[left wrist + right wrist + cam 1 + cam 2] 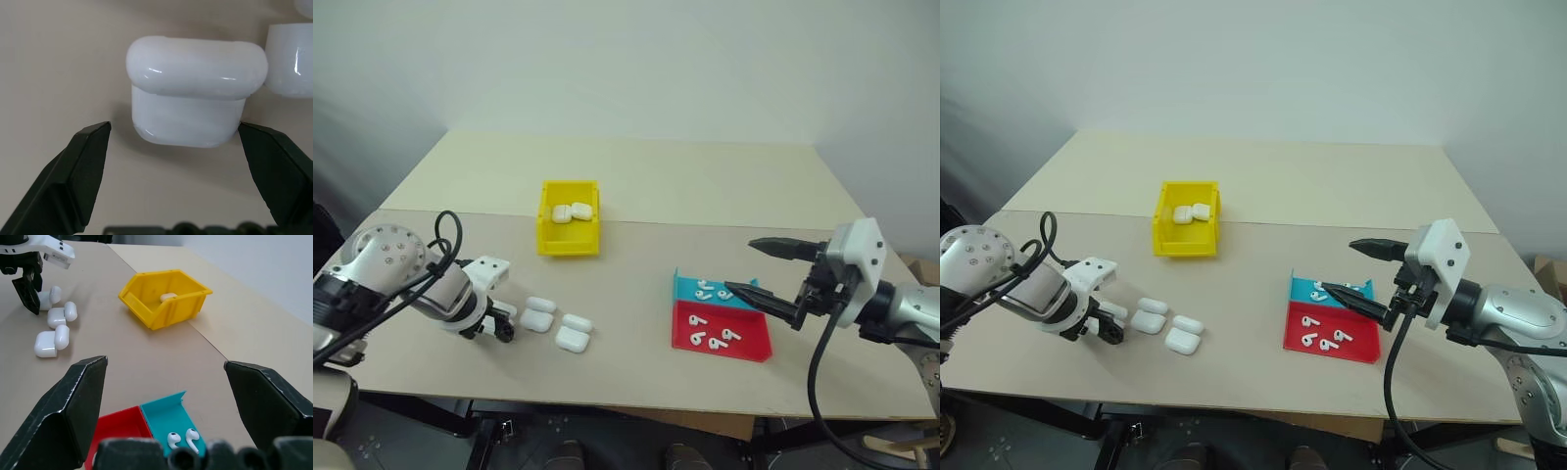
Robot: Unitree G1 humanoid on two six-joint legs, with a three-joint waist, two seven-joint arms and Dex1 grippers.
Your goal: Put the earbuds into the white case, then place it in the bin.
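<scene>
Nearest the robot, on the left side of the table (646,186), the left hand (501,328) points steeply down with its two black fingers (73,171) spread wide, one on each side of a white case (193,93) without touching it. This case lies on the table with its lid ajar, a step showing between lid and body. It is the leftmost of a small cluster of three alike cases (558,325) lying close together just beside the hand.

On the right, at about the same depth, a shallow red tray (720,333) holds several loose earbuds (713,339), and a shallow blue tray (705,290) touching its far edge holds a few more. The right hand (752,269) hangs level above these trays, its fingers spread wide and empty, pointing toward the table's middle.

Farther back, between the two arms and well apart from both, the yellow bin (569,217) stands upright on the table. Two more white cases (573,211) rest inside it, side by side toward its far wall.
</scene>
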